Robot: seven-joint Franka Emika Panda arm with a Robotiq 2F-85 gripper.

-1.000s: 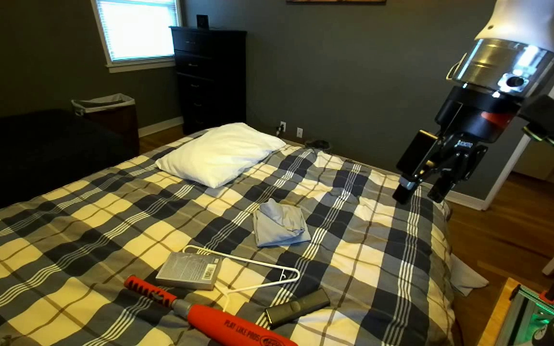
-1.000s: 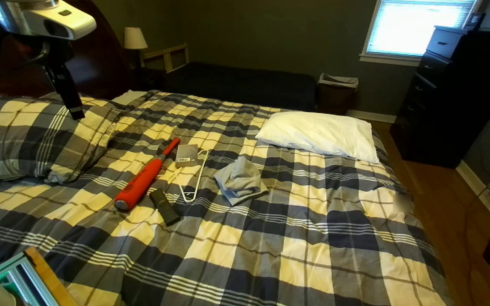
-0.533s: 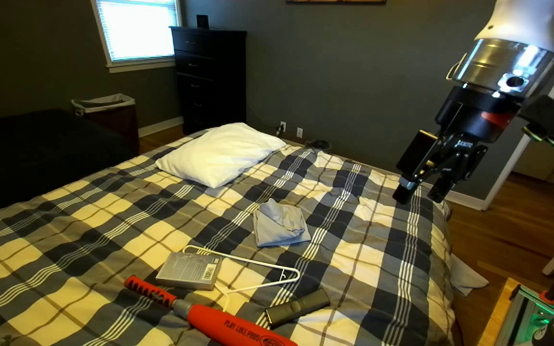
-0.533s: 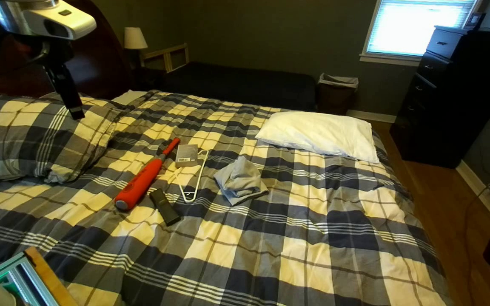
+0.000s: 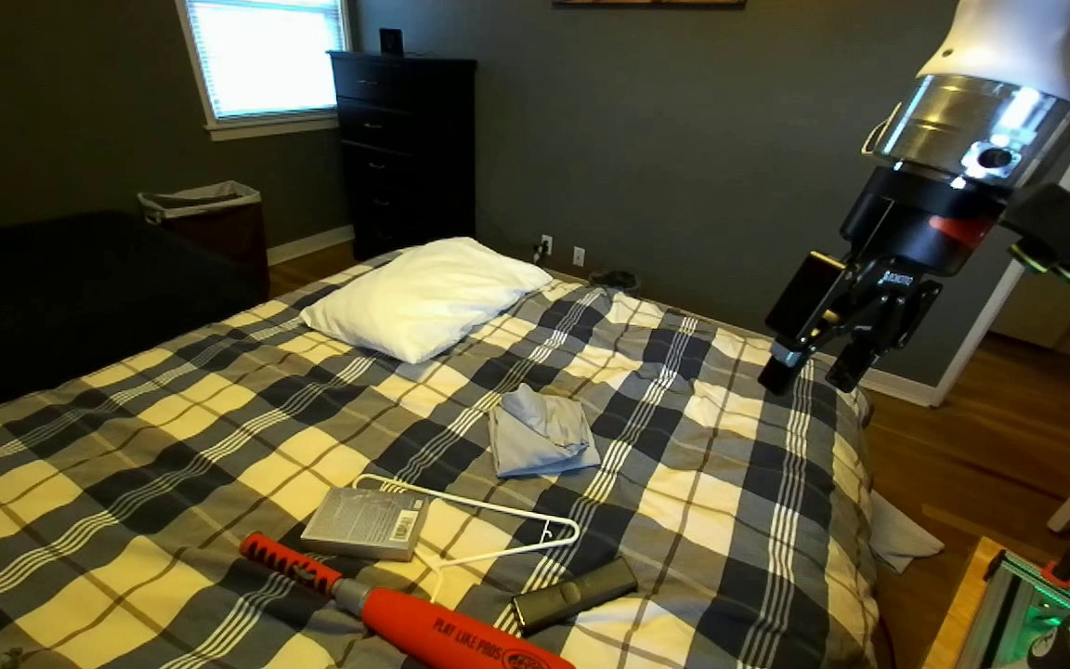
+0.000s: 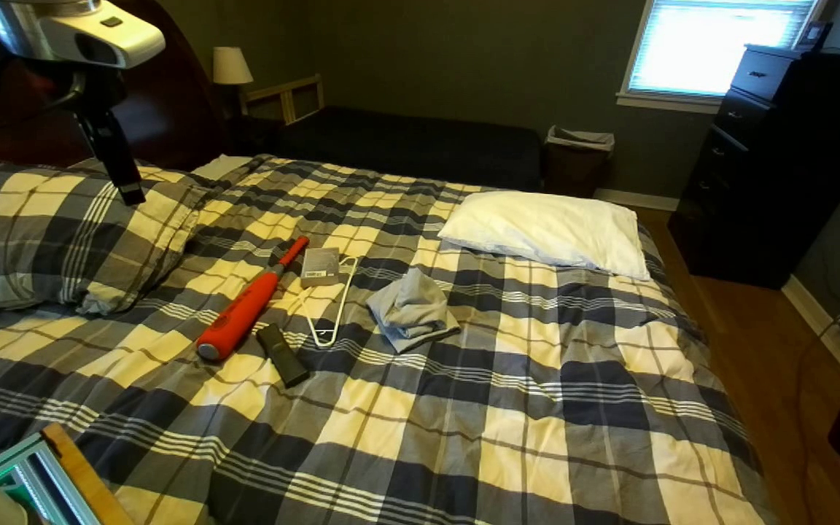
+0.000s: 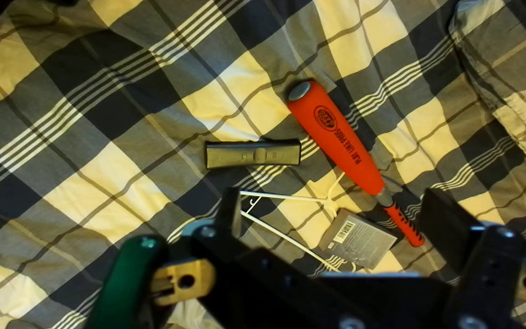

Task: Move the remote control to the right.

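The remote control, a slim dark bar, lies flat on the plaid bed in both exterior views (image 5: pixel 575 595) (image 6: pixel 283 355). It also shows in the wrist view (image 7: pixel 253 154), above the left fingertip in the picture. It lies beside the thick end of a red bat (image 5: pixel 461 632) (image 7: pixel 340 137), with a small gap. My gripper (image 5: pixel 810 376) (image 6: pixel 132 195) hangs high above the bed, well away from the remote control. In the wrist view my gripper (image 7: pixel 331 198) has its two black fingers wide apart with nothing between them.
A white hanger (image 7: pixel 290 239) and a flat grey box (image 5: pixel 363 525) lie near the bat. A crumpled grey cloth (image 6: pixel 411 313) lies beyond the hanger. A white pillow (image 6: pixel 547 230) and a plaid pillow (image 6: pixel 63 240) rest on the bed. A metal frame (image 6: pixel 74 474) stands by the bed's edge.
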